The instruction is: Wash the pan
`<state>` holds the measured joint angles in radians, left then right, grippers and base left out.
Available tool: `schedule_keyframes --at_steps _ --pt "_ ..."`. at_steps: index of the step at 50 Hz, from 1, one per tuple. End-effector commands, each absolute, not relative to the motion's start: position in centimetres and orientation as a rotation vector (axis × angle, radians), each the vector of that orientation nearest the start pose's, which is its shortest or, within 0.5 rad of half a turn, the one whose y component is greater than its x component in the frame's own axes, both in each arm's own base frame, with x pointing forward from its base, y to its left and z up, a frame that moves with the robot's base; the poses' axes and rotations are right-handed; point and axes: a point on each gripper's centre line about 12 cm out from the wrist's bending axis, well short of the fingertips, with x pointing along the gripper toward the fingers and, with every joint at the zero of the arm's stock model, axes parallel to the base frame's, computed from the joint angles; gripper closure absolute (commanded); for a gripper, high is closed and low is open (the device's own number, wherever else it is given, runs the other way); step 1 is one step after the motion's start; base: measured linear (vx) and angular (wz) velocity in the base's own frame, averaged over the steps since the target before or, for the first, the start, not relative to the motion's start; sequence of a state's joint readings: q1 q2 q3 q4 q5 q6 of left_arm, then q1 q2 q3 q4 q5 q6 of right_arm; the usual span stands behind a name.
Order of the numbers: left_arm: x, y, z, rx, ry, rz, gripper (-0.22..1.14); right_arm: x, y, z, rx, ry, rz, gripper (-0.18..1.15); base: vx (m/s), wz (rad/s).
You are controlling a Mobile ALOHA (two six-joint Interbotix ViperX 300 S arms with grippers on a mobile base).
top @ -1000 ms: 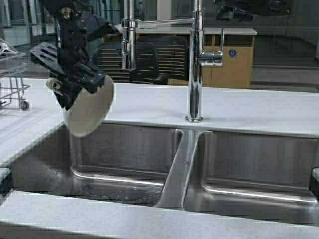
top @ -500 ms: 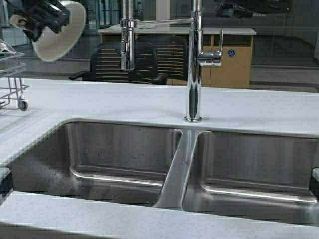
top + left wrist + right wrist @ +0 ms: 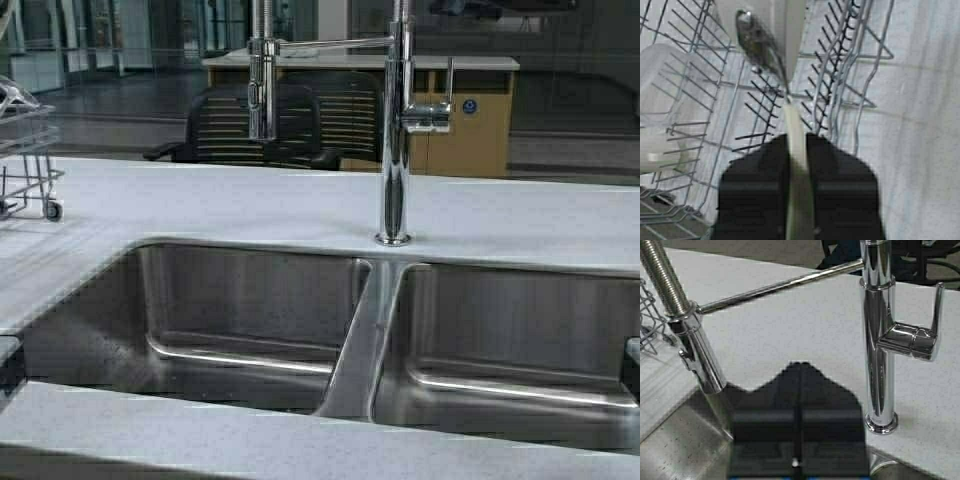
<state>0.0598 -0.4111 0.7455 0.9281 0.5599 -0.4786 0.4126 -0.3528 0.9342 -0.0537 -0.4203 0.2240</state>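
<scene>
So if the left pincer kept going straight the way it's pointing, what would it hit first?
Probably the wire dish rack. The left pincer holds the pan edge-on, aimed into the rack's tines, so the pan would likely touch first; depth is unclear.

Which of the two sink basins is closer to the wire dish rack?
The left basin. The wire dish rack stands on the counter at the far left, while the right basin lies beyond the divider.

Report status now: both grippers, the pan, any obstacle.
Left gripper shut on the pan handle, over the wire dish rack. Right gripper shut, empty, by the faucet. No obstacle seen.
</scene>
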Motion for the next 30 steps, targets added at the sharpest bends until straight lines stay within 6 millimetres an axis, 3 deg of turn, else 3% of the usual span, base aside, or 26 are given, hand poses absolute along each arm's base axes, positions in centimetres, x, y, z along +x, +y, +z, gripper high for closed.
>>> schedule_keyframes --at_steps 1,22,30 --pt "29.5 9.1 26.3 0.489 0.776 0.392 0.89 29.4 13.2 25.7 0.148 0.158 0.425 0.9 0.0 0.0" --pt "28.8 16.2 20.6 0.491 1.015 0.479 0.89 29.4 13.2 25.4 0.149 0.157 0.426 0.9 0.0 0.0" --pt "29.1 17.6 19.2 0.504 1.07 0.468 0.89 29.3 13.2 25.1 0.147 0.166 0.425 0.9 0.0 0.0"
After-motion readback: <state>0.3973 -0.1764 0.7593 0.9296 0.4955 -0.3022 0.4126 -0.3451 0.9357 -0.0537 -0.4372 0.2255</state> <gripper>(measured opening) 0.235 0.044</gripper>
